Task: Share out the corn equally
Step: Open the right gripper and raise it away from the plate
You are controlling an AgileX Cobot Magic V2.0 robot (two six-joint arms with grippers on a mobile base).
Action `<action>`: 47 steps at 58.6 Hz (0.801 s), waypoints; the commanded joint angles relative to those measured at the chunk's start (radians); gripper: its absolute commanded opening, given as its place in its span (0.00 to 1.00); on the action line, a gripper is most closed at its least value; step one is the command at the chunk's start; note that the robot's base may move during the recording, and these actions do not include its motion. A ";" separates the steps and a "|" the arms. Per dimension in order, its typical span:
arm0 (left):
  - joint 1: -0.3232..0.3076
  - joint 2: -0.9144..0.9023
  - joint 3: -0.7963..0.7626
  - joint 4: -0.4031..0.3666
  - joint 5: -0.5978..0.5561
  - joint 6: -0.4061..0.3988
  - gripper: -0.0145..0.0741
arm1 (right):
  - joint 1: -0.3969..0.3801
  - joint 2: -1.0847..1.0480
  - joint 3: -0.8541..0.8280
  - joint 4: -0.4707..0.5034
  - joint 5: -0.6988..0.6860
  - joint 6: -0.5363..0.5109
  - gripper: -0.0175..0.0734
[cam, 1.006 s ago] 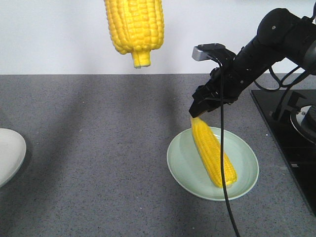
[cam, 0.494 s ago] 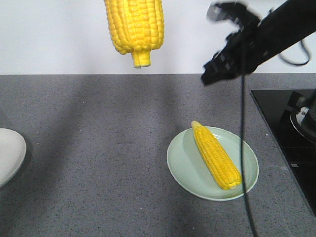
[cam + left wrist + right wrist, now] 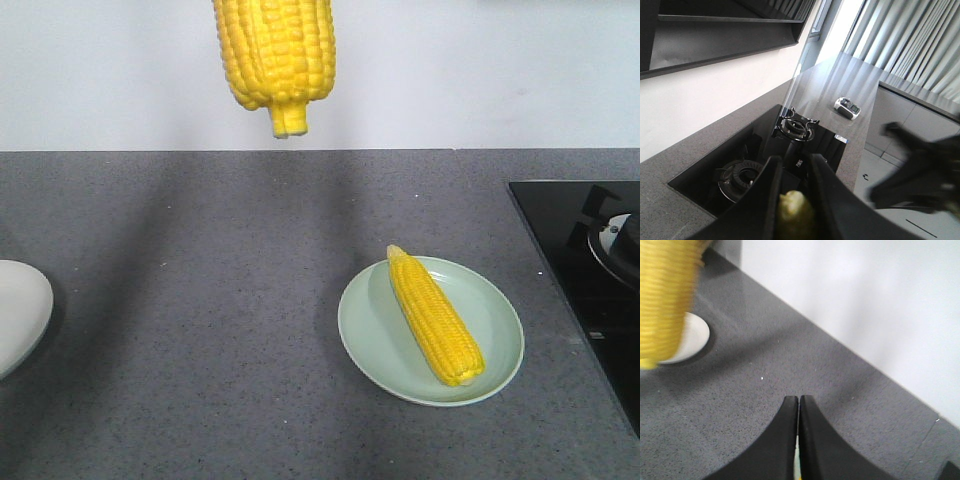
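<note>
One corn cob [image 3: 434, 316] lies flat on the pale green plate [image 3: 370, 335], its pointed tip toward the back. A second corn cob [image 3: 275, 55] hangs high at the top of the front view, stem end down. It also shows blurred in the right wrist view, corn [image 3: 665, 295]. My left gripper [image 3: 793, 165] is shut on this cob, whose tip [image 3: 795, 210] sits between the fingers. My right gripper [image 3: 798, 399] is shut with nothing in it, high above the grey counter. Neither gripper shows in the front view.
A white plate [image 3: 18, 312] sits at the counter's left edge, also the white plate [image 3: 692, 337]. A black stove [image 3: 585, 270] with burners lies to the right, stove [image 3: 765, 165]. A white wall backs the grey counter [image 3: 200, 320]. A small device [image 3: 846, 107] lies beyond the stove.
My right gripper let go of the corn tip on the green plate, rose up and right, and left the front view. That cob settled flat. The hanging cob barely moved.
</note>
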 commanded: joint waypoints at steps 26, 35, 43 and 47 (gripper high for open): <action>-0.002 -0.045 -0.019 -0.049 -0.033 -0.010 0.16 | -0.006 -0.306 -0.022 -0.162 0.022 0.121 0.19; -0.002 -0.045 -0.019 -0.043 -0.031 -0.010 0.16 | -0.006 -0.307 -0.022 -0.127 0.015 0.120 0.19; 0.001 -0.046 -0.019 0.055 -0.031 -0.010 0.16 | -0.006 -0.305 -0.022 -0.120 0.017 0.115 0.19; 0.001 -0.046 -0.019 0.143 -0.031 -0.011 0.16 | -0.006 -0.305 -0.022 -0.121 0.023 0.115 0.19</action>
